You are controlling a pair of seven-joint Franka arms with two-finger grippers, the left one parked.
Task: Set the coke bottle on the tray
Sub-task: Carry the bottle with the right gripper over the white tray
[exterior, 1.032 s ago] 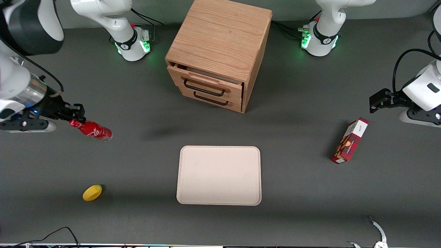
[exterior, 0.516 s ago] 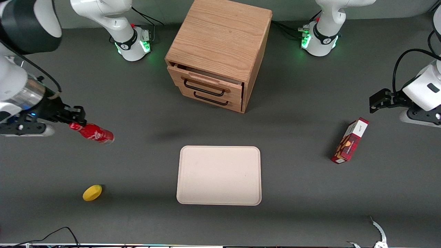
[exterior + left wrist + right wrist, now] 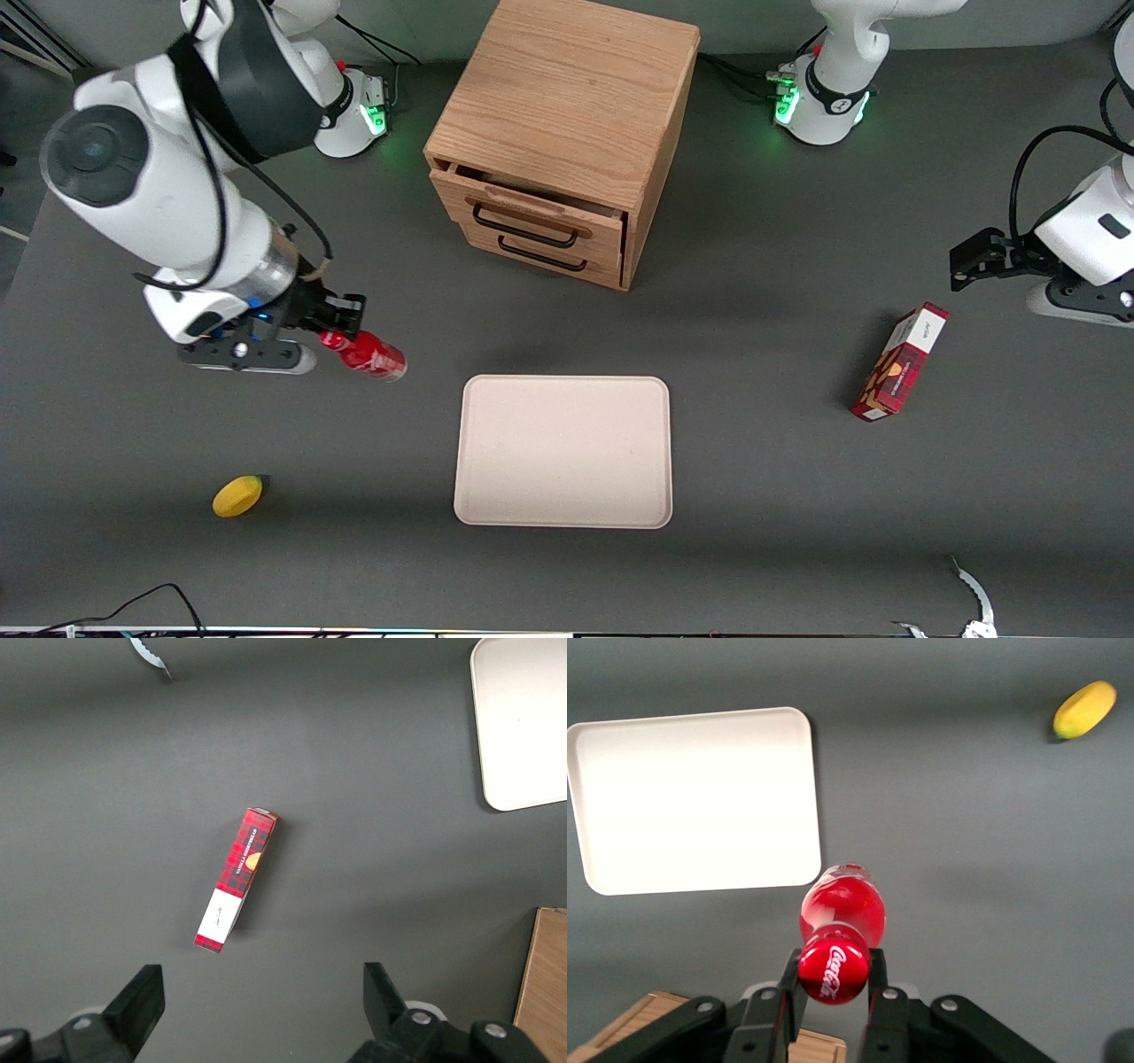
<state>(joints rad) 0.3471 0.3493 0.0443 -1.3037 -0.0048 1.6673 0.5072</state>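
My right gripper [image 3: 337, 324] is shut on the cap end of the coke bottle [image 3: 370, 355], a small red bottle held above the table, hanging tilted with its clear base toward the tray. The tray [image 3: 563, 451], pale beige and flat with a low rim, lies bare on the grey table in front of the wooden cabinet, nearer the front camera. The bottle hangs just off the tray's corner on the working arm's side. In the right wrist view the red cap [image 3: 833, 973] sits between my two black fingers [image 3: 787, 992], my gripper [image 3: 831, 985] above the table beside the tray [image 3: 691, 797].
A wooden drawer cabinet [image 3: 563, 133] stands farther from the front camera than the tray, its top drawer slightly open. A yellow lemon-like fruit [image 3: 237, 495] lies toward the working arm's end. A red carton [image 3: 899, 361] lies toward the parked arm's end.
My right gripper has carried the coke bottle sideways toward the tray, from the table's working-arm end to just beside the tray's corner. The grip on the cap is unchanged.
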